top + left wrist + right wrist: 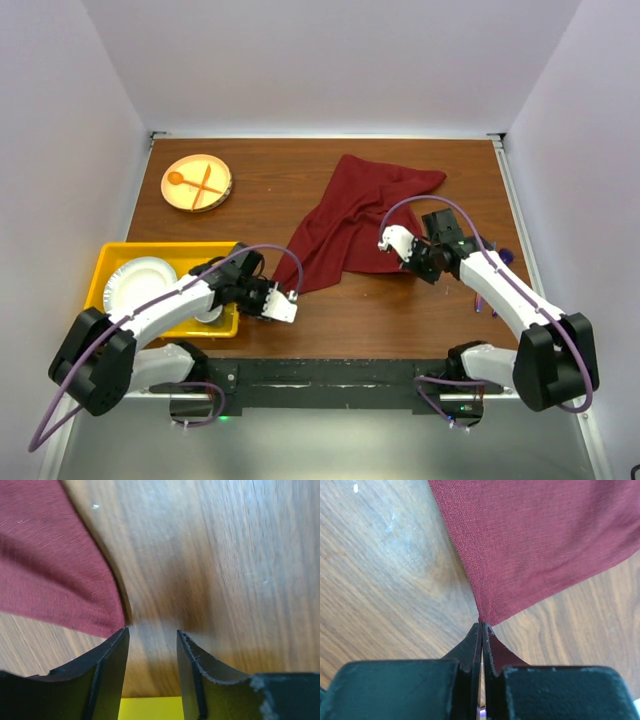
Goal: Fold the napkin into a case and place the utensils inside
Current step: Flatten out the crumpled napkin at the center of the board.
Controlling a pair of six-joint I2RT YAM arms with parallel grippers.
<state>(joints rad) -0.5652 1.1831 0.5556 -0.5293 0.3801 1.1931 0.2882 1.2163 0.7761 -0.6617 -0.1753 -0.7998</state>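
Note:
The maroon napkin (pixel 345 220) lies loosely spread in the middle of the wooden table. My right gripper (pixel 384 243) is shut on its right-hand corner; in the right wrist view the cloth (pixel 540 545) runs into the closed fingertips (pixel 482 625). My left gripper (pixel 292 297) stands open low over the table at the napkin's near-left corner. In the left wrist view that corner (pixel 50 570) ends just beside the left finger (pixel 112 665), with bare wood between the jaws (pixel 152 632). Purple utensils (pixel 503 256) show partly beside the right arm at the table's right edge. No folded case is in view.
A yellow bin (pixel 112 257) at the near left holds white paper plates (pixel 140 280). An orange plate (pixel 197 183) with an orange spoon and fork sits at the far left. White walls close off the table on three sides.

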